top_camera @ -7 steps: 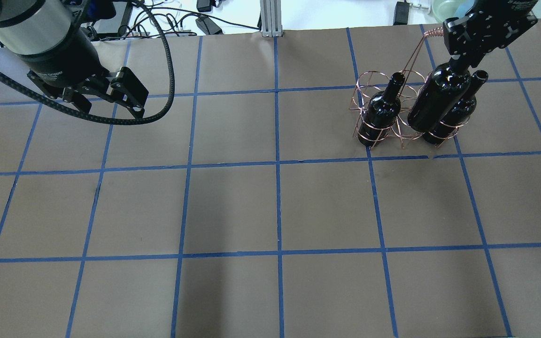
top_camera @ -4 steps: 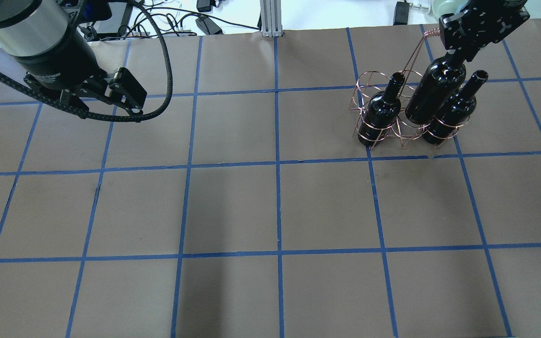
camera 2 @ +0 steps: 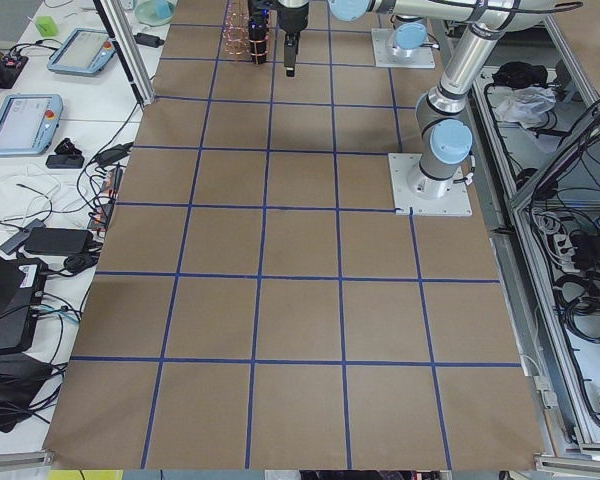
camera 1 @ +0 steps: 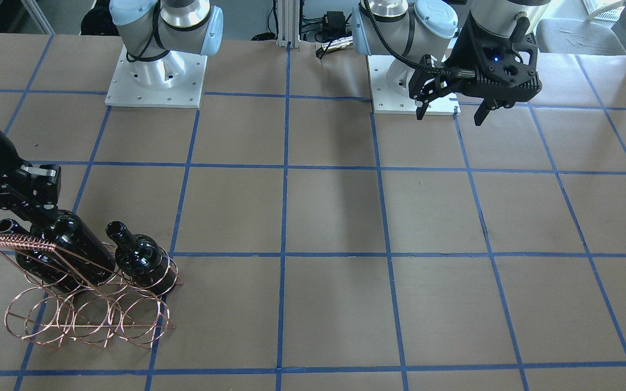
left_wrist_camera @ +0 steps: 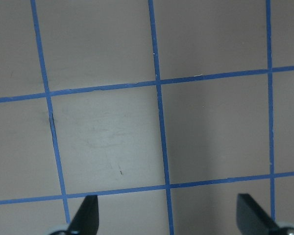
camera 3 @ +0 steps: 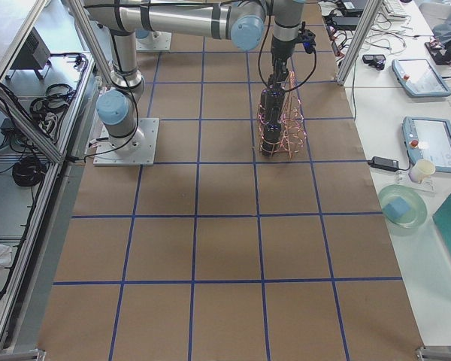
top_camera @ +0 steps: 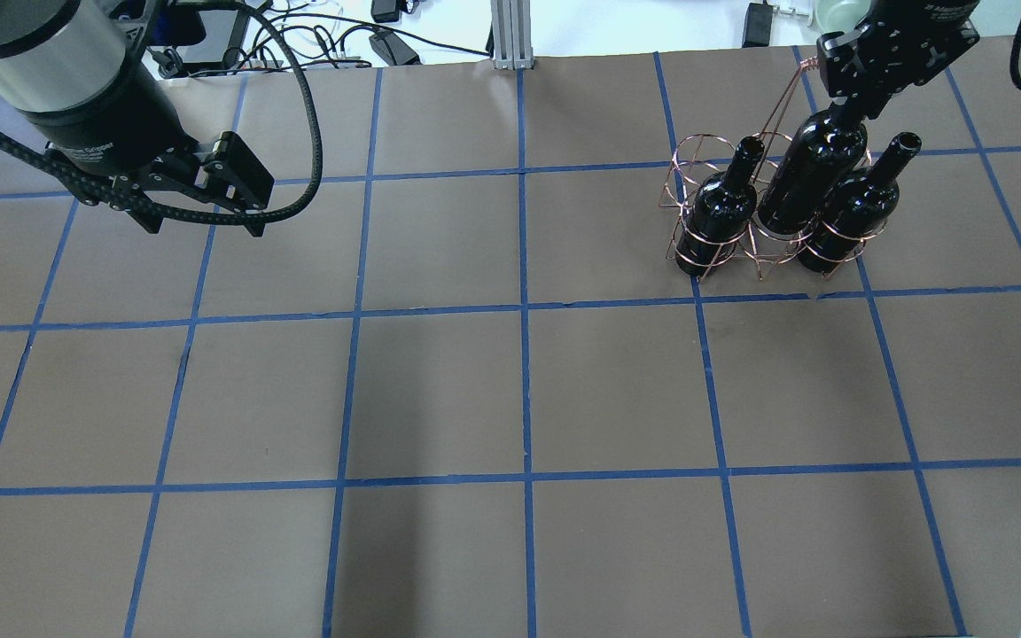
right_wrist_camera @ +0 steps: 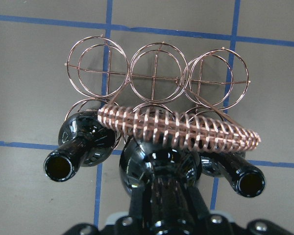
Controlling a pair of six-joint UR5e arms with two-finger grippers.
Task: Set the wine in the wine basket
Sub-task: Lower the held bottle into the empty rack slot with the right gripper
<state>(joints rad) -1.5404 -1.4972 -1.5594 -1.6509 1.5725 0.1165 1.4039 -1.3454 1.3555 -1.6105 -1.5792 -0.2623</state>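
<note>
My right gripper (top_camera: 849, 105) is shut on the neck of a glossy black wine bottle (top_camera: 810, 177). The bottle hangs tilted, with its base at the middle ring of the copper wire basket (top_camera: 695, 158), between two other black bottles (top_camera: 719, 208) (top_camera: 856, 208) that stand in the outer rings. In the right wrist view the held bottle (right_wrist_camera: 159, 166) sits just below the coil-wrapped handle (right_wrist_camera: 176, 127). The front view shows the gripper (camera 1: 36, 214) on the bottle (camera 1: 68, 250) in the basket (camera 1: 90, 320). My left gripper (top_camera: 200, 221) is open and empty, far away.
The basket's far row of three rings (right_wrist_camera: 157, 68) holds nothing. The table (top_camera: 519, 390) is brown paper with a blue tape grid. Cables and power bricks (top_camera: 386, 44) lie beyond its far edge. The left wrist view shows its fingertips (left_wrist_camera: 88, 215) over bare table.
The held bottle has moved slightly left and down. The left arm has shifted slightly.
</note>
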